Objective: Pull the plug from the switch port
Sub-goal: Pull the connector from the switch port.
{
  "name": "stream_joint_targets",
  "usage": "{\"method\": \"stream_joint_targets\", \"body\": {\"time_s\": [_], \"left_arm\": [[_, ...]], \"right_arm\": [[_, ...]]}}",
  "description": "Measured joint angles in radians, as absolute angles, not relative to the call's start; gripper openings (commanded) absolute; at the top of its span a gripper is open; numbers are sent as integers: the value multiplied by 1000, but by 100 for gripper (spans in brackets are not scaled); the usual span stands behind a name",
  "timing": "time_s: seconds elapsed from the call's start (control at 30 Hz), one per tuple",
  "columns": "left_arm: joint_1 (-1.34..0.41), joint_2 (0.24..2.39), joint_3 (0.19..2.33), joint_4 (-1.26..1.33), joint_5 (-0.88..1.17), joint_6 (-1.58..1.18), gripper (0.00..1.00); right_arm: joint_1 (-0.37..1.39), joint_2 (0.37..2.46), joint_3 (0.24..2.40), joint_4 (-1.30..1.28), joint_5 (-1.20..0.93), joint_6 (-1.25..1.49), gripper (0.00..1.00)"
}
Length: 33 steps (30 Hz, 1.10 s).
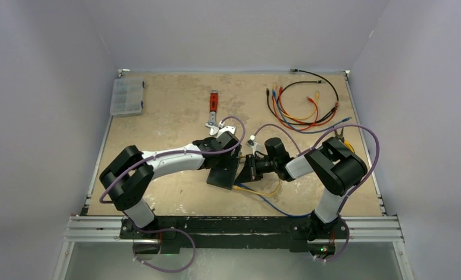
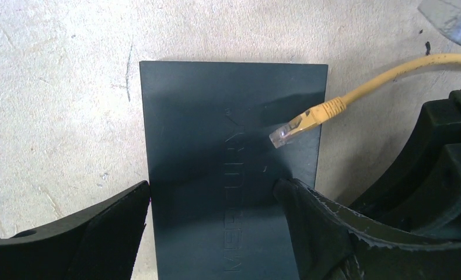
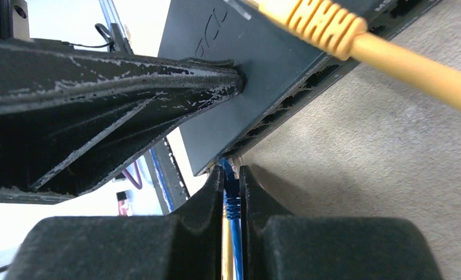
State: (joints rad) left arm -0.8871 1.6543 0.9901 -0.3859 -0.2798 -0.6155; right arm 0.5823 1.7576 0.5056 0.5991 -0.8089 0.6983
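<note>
The flat black switch [image 1: 223, 171] lies mid-table; it fills the left wrist view [image 2: 216, 134]. My left gripper [image 2: 213, 186] straddles it: one finger [image 2: 120, 224] touches its left edge, the other [image 2: 310, 216] presses on its top face. My right gripper [image 3: 231, 175] is shut on a blue plug [image 3: 231, 198] at the switch's port edge [image 3: 286, 102]; I cannot tell whether the plug is seated in the port. A yellow plug [image 2: 301, 123] with a clear tip hangs free above the switch. In the top view the right gripper [image 1: 248, 168] sits against the switch's right side.
A red-handled wrench [image 1: 213, 108] lies behind the arms. A clear compartment box [image 1: 127, 96] stands at the back left. A bundle of coloured cables [image 1: 301, 105] lies at the back right. Yellow and blue cables [image 1: 263, 191] trail toward the near edge.
</note>
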Motion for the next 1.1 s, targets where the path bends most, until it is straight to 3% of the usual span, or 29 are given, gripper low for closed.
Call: {"method": "stream_joint_targets", "body": {"time_s": [0.37, 0.9, 1.1], "left_arm": [[-993, 1641, 1021, -474, -341, -616, 80], [-995, 1688, 1039, -480, -382, -595, 86], [-995, 1687, 1036, -477, -391, -591, 80]], "right_arm": [[589, 1763, 505, 634, -813, 725, 0], [589, 1763, 505, 643, -802, 722, 0], [589, 1763, 505, 643, -802, 722, 0]]}}
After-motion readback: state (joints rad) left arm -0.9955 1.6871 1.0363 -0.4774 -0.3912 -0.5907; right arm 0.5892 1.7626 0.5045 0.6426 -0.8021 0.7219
